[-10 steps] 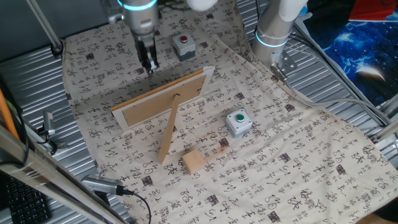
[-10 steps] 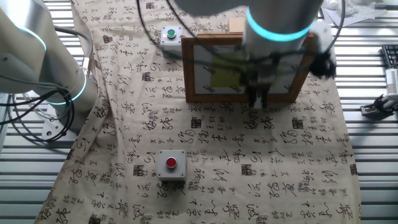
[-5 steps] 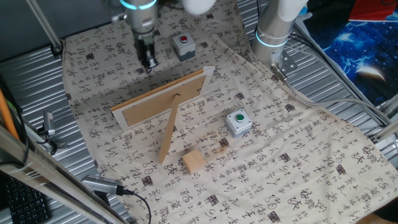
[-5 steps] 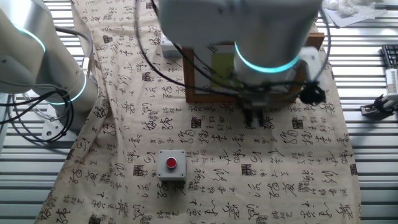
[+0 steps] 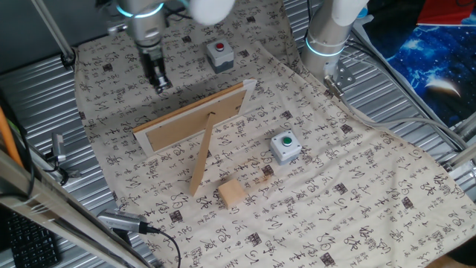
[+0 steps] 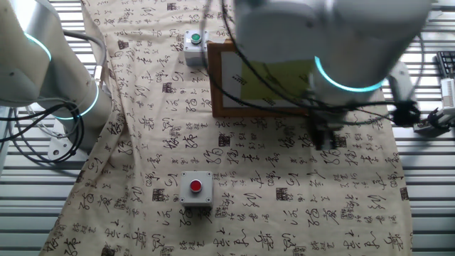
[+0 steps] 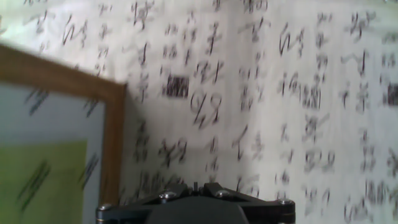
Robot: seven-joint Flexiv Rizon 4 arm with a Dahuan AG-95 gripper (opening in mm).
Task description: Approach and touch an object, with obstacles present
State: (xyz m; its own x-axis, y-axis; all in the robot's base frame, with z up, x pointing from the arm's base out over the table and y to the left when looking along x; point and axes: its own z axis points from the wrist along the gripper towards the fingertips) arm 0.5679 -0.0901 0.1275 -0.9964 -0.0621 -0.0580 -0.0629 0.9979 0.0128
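Note:
The small tan wooden cube lies on the printed cloth in front of the picture frame, near the foot of its long prop leg. My gripper hangs on the far side of the frame, near its left end and a little above the cloth, with its fingers together and empty. In the other fixed view the gripper is below the frame's right corner, and the arm hides the cube. The hand view shows the frame's corner at the left and my fingertips at the bottom edge.
A grey box with a green button stands right of the cube; it also shows in the other fixed view. A grey box with a red button sits behind the frame. A second arm's base stands at the back right.
My gripper has moved sideways along the far side of the frame, toward its left end, still shut. The frame, cube and button boxes have not moved.

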